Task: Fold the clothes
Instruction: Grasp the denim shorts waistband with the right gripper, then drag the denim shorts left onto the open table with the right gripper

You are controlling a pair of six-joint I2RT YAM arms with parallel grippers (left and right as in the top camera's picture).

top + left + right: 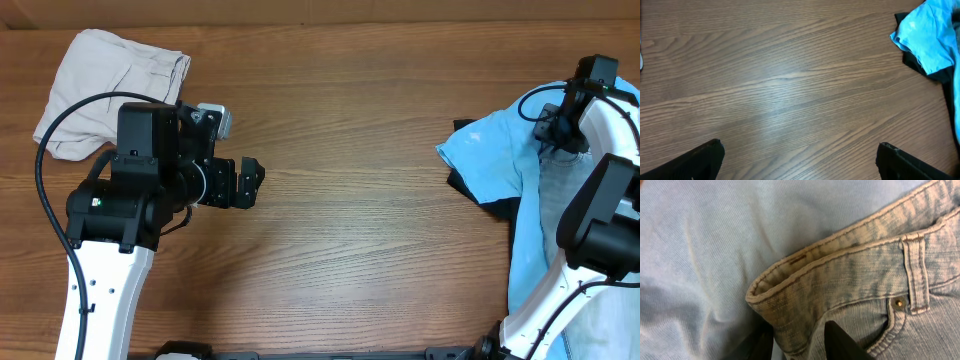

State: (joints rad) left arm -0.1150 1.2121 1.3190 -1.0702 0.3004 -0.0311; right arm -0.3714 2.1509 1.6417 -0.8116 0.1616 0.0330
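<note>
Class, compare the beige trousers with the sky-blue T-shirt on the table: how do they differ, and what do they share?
Colour: the beige trousers are pale tan, the sky-blue T-shirt bright blue. Place: the trousers lie alone at the table's left end; the T-shirt lies at the right end, over a black garment, piled with jeans that the right gripper is about to pinch. Both lie rumpled on the table.

No legible text, brand or number in any view: the rivet (898, 301) on the jeans (850, 280) is too small to read, and any print on the sky-blue T-shirt (495, 155) can't be made out.
</note>
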